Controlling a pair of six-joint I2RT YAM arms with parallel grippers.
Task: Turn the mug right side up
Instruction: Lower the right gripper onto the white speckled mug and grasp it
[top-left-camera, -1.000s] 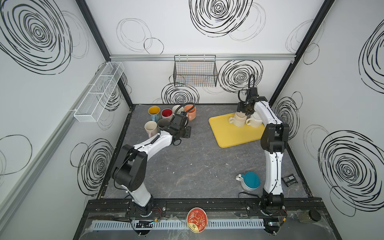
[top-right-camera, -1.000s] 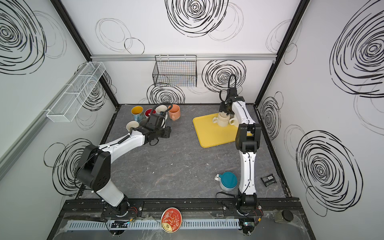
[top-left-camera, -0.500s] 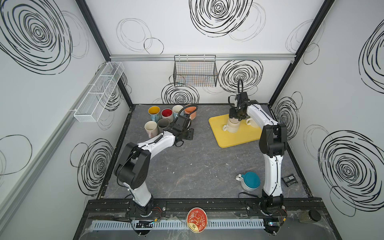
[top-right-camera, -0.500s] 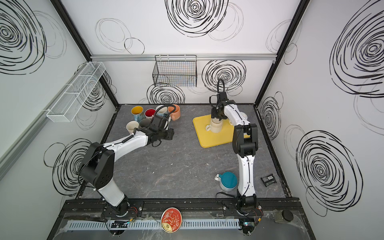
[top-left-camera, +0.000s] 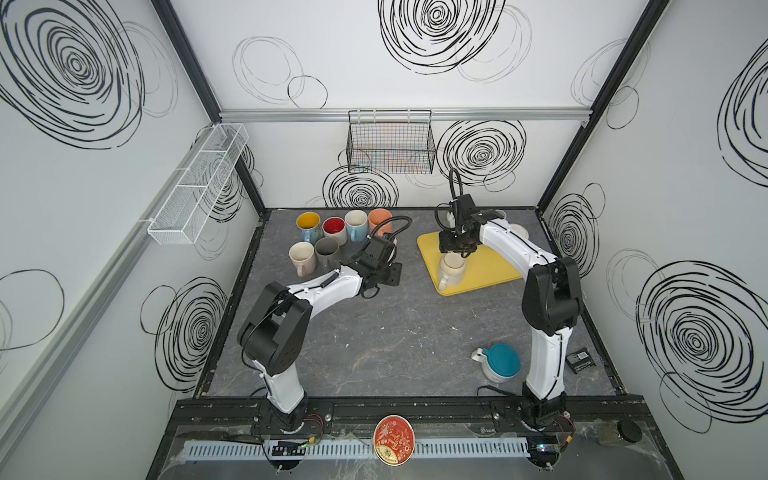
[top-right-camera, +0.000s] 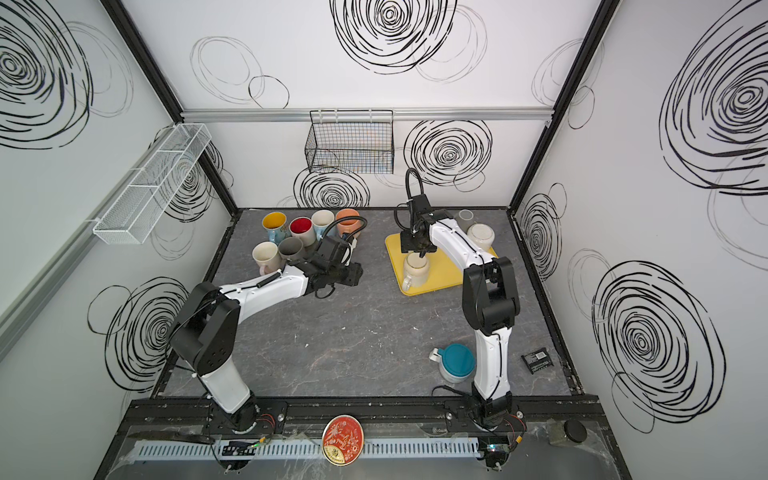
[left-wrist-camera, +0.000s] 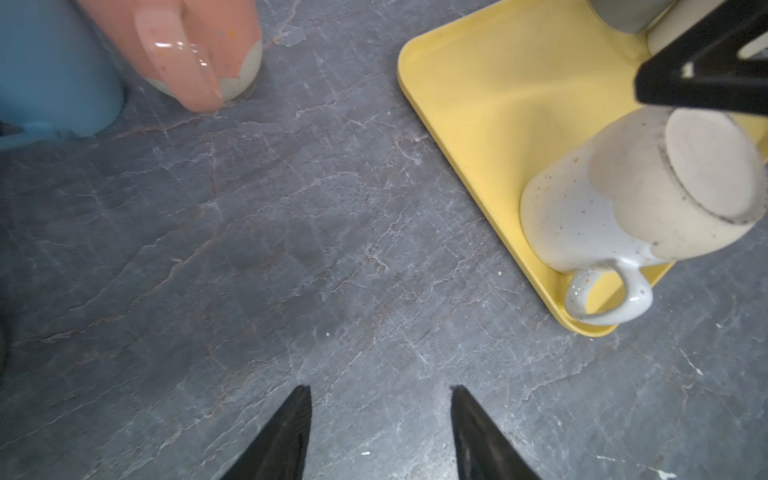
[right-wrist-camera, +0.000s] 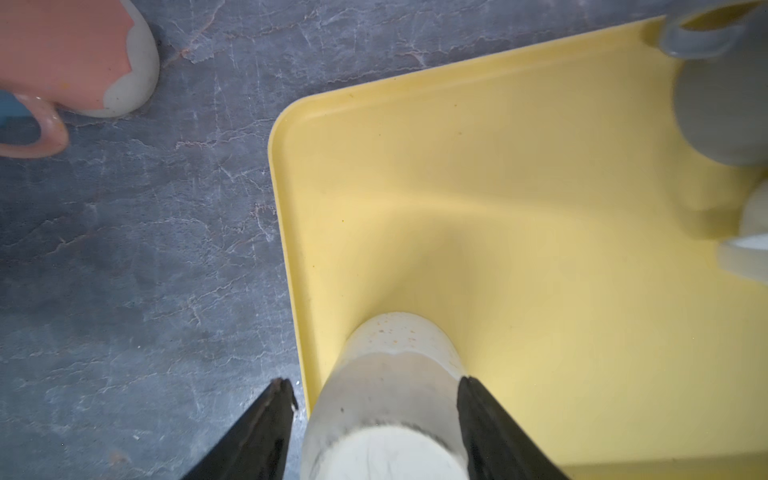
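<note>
A cream speckled mug (top-left-camera: 452, 268) (top-right-camera: 417, 270) stands upside down at the front left of the yellow tray (top-left-camera: 490, 266) (top-right-camera: 449, 270). Its flat base faces up and its handle points to the front. My right gripper (top-left-camera: 455, 249) (right-wrist-camera: 376, 381) hangs over it with its jaws open on either side of the mug (right-wrist-camera: 390, 395). One finger is plainly apart from the mug and the other sits at its wall. My left gripper (top-left-camera: 392, 274) (left-wrist-camera: 380, 388) is open and empty over bare table, left of the tray (left-wrist-camera: 478, 104) and the mug (left-wrist-camera: 602, 216).
Several upright mugs (top-left-camera: 332, 237) are clustered at the back left, the pink mug (left-wrist-camera: 199, 41) nearest my left gripper. A second cream mug (top-right-camera: 481, 237) and a grey one (right-wrist-camera: 723, 104) stand at the tray's back right. A teal-lidded pot (top-left-camera: 500, 361) stands by the right arm's base.
My right gripper has come from the tray's back to its front left, and the cream mug has moved there with it. Its jaws now stand a little wider. My left gripper edged right.
</note>
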